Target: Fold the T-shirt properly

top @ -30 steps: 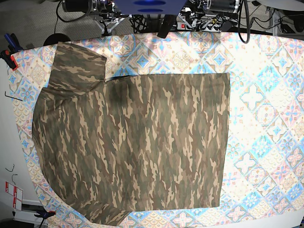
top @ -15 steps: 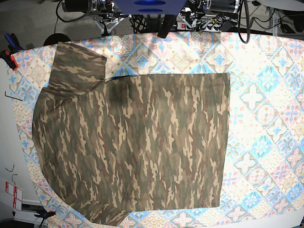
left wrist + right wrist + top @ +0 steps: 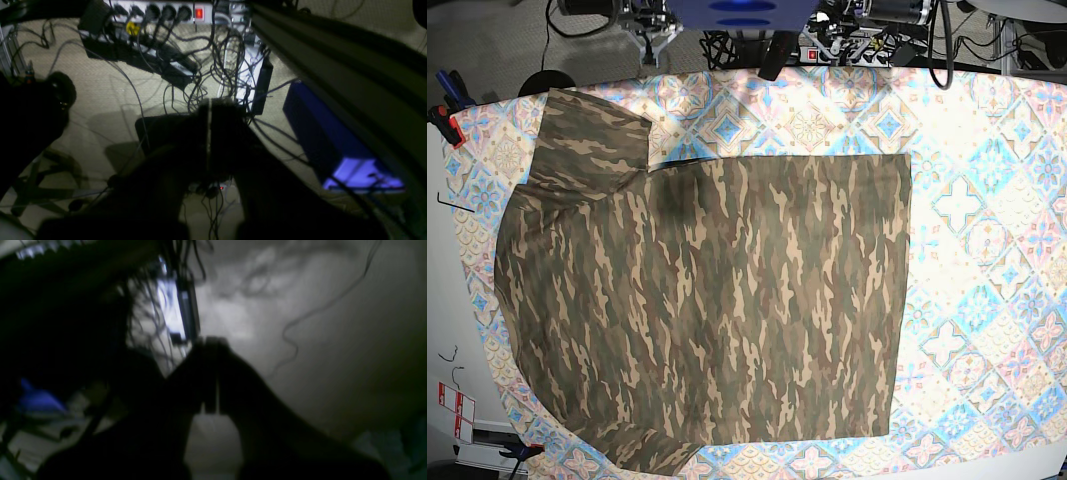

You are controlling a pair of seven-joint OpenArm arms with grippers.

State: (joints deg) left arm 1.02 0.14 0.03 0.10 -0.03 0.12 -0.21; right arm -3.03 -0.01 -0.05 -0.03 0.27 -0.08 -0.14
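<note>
both pincers stay closed off the table; t-shirt [image 3: 707, 310] unmoved.

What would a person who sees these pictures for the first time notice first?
First, the large camouflage T-shirt, spread flat over the left and middle of the pastel diamond-patterned tablecloth, one sleeve pointing to the upper left. Then, in the wrist views, the dark left gripper and right gripper, both shut on nothing and held away from the table. Behind the left one lies a tangle of cables and a power strip with a red switch.
</note>
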